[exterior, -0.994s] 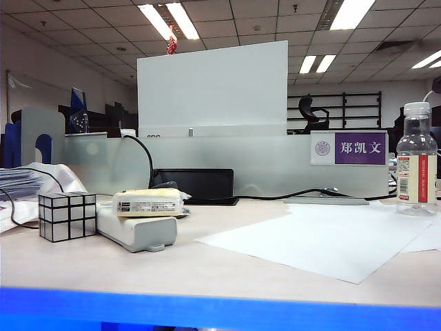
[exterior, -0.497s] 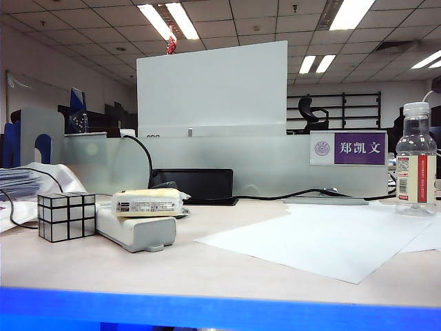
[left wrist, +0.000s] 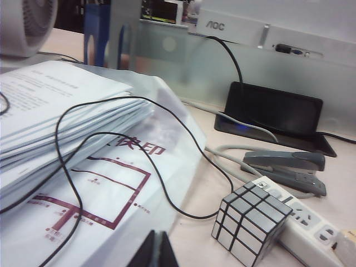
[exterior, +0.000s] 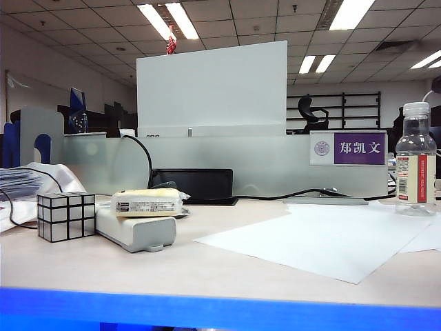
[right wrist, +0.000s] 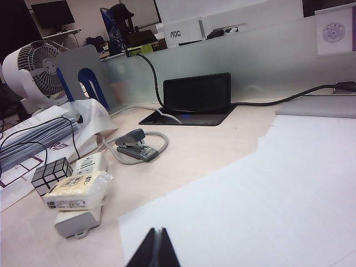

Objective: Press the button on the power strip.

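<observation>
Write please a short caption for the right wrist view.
Shut right claw hovers over white paper; power strip lies apart, under a wrapped packet.

Bright, even office light from above.
Ceiling light panels (exterior: 167, 21) glowed white and blown out; shadows on the desk (exterior: 207, 265) were faint. The exterior view was sharp, the left wrist view soft and slightly blurred.
</observation>
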